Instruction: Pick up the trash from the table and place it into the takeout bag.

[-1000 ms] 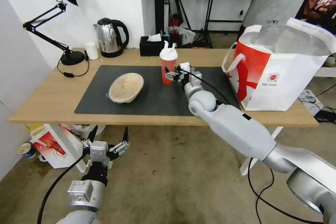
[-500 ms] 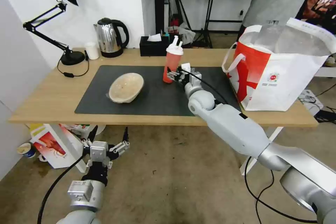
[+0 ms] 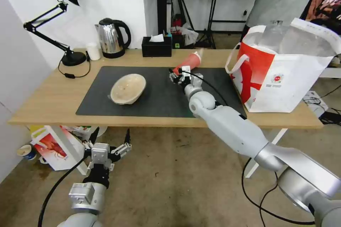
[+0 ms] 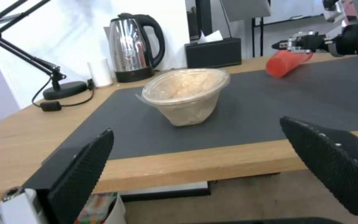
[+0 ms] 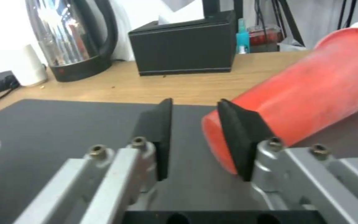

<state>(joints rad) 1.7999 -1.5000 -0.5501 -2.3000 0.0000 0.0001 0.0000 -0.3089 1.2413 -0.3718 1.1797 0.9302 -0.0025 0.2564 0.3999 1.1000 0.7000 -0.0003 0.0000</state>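
The cup (image 3: 187, 65) lies tipped on the worktop (image 3: 53, 95), base just right of the nearly closed, empty right end effector (image 3: 174, 76), lid toward the bag (image 3: 280, 78); left end effector (image 3: 110, 138) idles open
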